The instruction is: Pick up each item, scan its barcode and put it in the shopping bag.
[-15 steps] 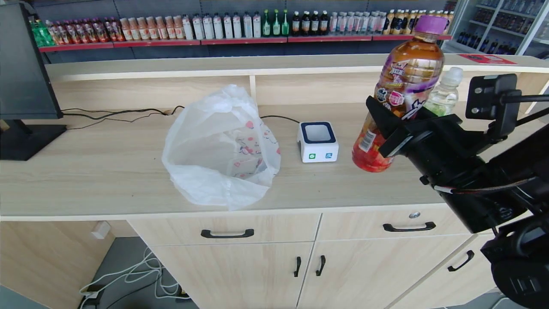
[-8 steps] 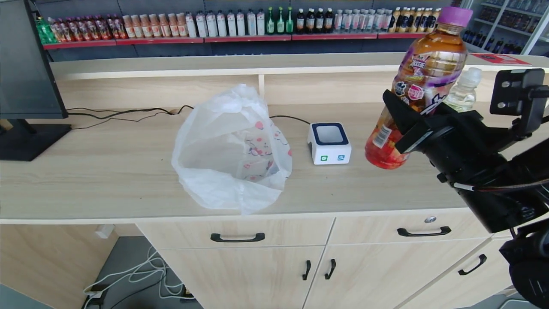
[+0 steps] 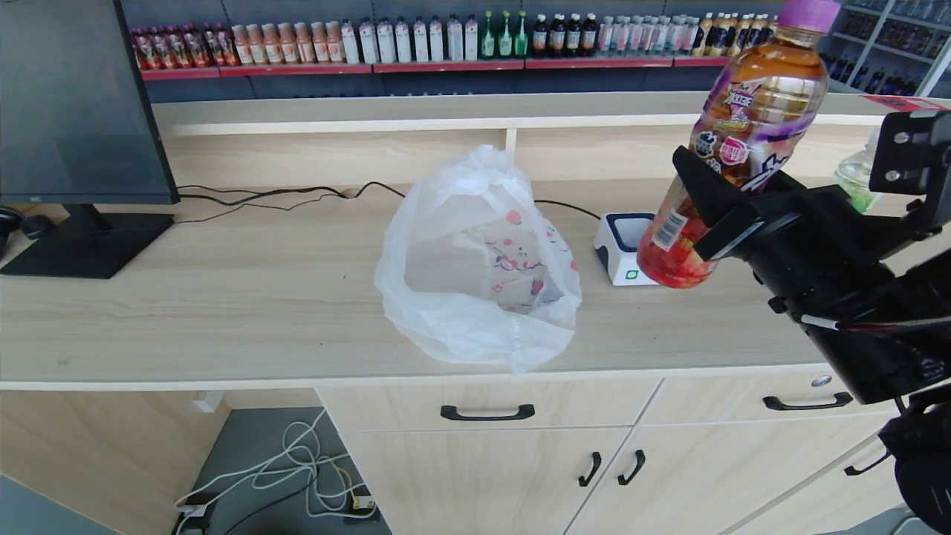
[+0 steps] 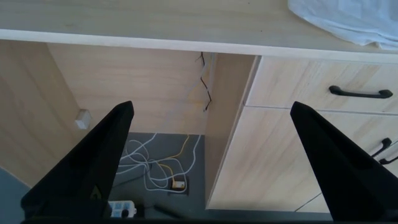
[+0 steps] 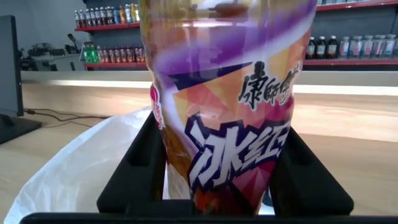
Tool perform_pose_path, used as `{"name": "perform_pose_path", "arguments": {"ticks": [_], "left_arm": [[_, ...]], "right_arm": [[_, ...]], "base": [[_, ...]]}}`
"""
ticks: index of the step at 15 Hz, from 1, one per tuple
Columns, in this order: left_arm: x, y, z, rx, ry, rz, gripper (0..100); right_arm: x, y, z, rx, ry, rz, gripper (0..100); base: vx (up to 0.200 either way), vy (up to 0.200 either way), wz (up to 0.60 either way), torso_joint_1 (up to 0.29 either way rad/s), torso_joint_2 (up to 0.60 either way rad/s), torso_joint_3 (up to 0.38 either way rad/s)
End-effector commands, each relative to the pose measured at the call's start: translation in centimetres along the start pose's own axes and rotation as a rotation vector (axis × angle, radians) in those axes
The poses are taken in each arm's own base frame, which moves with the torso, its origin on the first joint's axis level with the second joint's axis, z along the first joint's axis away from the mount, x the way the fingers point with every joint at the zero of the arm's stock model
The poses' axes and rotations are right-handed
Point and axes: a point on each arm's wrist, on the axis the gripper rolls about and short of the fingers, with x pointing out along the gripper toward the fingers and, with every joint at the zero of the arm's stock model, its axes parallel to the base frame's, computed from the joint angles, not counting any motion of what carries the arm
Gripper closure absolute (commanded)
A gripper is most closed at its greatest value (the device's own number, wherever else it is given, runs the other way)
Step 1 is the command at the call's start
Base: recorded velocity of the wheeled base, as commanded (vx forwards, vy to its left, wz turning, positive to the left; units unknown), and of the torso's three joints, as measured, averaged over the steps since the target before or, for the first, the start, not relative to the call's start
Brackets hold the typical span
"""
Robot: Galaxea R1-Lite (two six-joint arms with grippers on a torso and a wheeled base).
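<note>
Clearly the scan is where this could fail: the right claw [image 3: 712, 217] is clenched around the lower half of the amber plastic tea bottle with a purple cap [image 3: 750, 119], holding it tilted above the light wooden counter [image 3: 223, 312]. The bottle's base hangs in front of the small white box scanner with a dark-rimmed window [image 3: 621, 251]. Its barcode patch looks turned toward the left and near side rather than at the scanner's window, so a pass from this pose may not register without a wrist turn. Lowering it to correct that could knock the light scanner along the counter. The bottle is tall and top-heavy above the grip, so a quick swing might let it pivot or slip between the fingers.

To the left of the scanner sits the white translucent plastic shopping bag with a pink print [image 3: 475, 260], slumped and unsupported. Its near fold reaches the counter's near edge, so a bottle pushed in carelessly could collapse the mouth or drag the bag off. Pink shapes show through the film, but I cannot tell whether they are the bag's own print or something already inside.

The left claw [image 4: 211, 162] hangs released, fingers wide apart, in front of the counter's near edge, not touching the bag
</note>
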Motion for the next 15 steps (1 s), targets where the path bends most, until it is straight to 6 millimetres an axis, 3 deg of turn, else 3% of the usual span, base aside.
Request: {"name": "perform_pose_path", "arguments": {"ticks": [1,11,15], "left_arm": [[0.0,0.0,0.0,0.0,0.0,0.0,0],[0.0,0.0,0.0,0.003,0.0,-0.001,0],[0.0,0.0,0.0,0.003,0.0,-0.001,0]], "right_arm": [[0.11,0.05,-0.33,-0.002,0.008,0.0,100],[0.31,0.15,-1.28,-0.009,0.034,0.004,100],[0.33,0.13,-1.01,-0.011,0.025,0.003,100]], "base": [[0.0,0.2,0.0,0.007,0.01,0.002],[0.0,0.02,0.0,0.0,0.0,0.0],[0.0,0.0,0.6,0.041,-0.08,-0.04]]}}
